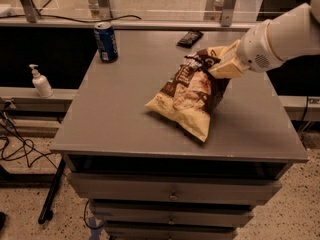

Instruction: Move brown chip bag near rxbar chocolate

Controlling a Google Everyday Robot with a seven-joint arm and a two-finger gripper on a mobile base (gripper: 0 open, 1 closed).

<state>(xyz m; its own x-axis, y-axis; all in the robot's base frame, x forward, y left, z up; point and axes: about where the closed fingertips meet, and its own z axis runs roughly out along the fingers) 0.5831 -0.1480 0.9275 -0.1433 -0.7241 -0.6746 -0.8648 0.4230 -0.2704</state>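
Observation:
The brown chip bag (190, 96) is cream and dark brown. It lies tilted on the grey table (115, 109), with its top corner raised toward the back right. My gripper (218, 64) comes in from the right on a white arm and is shut on the bag's top edge. The rxbar chocolate (190, 38) is a small dark flat bar at the table's far edge, a short way behind the bag's raised top.
A blue soda can (106, 41) stands at the table's far left corner. A white pump bottle (41, 81) sits on a lower ledge to the left. Drawers (172, 191) are below the tabletop, and cables lie on the floor at left.

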